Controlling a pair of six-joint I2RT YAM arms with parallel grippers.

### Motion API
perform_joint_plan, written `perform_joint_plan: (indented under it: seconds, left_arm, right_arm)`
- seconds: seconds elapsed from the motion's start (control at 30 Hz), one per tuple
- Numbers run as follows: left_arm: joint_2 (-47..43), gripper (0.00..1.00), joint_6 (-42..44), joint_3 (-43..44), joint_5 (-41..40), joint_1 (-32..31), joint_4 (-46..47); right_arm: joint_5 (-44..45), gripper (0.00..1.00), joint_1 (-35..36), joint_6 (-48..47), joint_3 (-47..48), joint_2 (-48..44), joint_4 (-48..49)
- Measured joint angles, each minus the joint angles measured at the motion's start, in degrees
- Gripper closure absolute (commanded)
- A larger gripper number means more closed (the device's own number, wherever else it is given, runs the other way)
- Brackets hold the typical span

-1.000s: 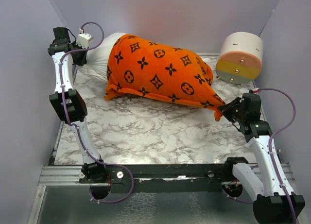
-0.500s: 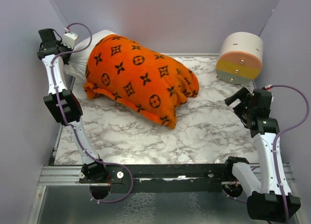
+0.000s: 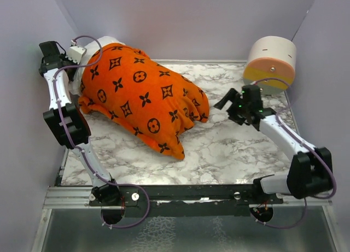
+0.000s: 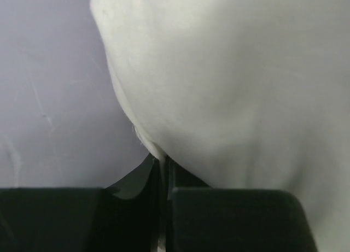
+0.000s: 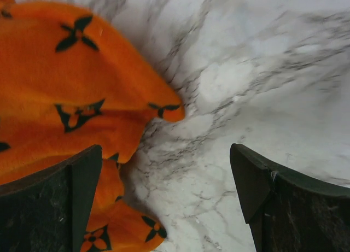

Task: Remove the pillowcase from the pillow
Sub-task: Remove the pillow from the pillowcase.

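1. The left pincer [image 4: 163,173] has its jaws together, clamped on a thin fold of the white pillow [image 4: 229,77]. Nothing orange shows between them in the wrist view.
2. That grip sits at the far-left corner of the bench [image 3: 229,148]. There the pillow's bare end pokes out of the orange pillowcase [image 3: 142,96].
3. From above, the left pincer is mostly hidden behind its own wrist and cable, so I cannot tell how close the pillowcase's hem comes to the grip.
4. The right pincer [image 5: 164,159] has its jaws wide apart and holds nothing. It hangs over bare bench right of the pillowcase, whose pointed corner reaches towards the gap. Orange cloth lies under one finger, though whether they touch is unclear.
5. The pillow lies slantwise from far left towards the middle of the bench. Nearly all of it is inside the pillowcase.
6. As I judge it, the anchor hold is made and the pulling hold is not, so stripping has barely begun.
7. Next, the right pincer should move left and down onto the loose corner and close on cloth alone. It should then draw right and near while the left pincer holds fast. Pinching stuffing along with the cloth would likely drag the whole pillow.
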Motion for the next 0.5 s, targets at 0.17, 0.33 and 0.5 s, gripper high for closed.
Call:
perform_joint_plan:
  seconds: [0.17,0.33,0.5]
  left_arm:
    - [-5.09,1.00,1.66,-3.89,5.09,-0.13,-3.63]
    - [-8.20,1.00,3.69,-6.36,8.22,-0.28,-7.56]
    - [-9.73,1.00,5.40,-9.57,8.50,-0.57,-8.02]
  right_arm:
    - [-1.18,0.00,10.25,3.82,0.94,10.84,7.37]
    - [-1.31,0.01,10.73,9.53,-2.75,13.53,14.58]
    - [0.24,0.03,11.47,14.08,0.22,21.59,18.71]
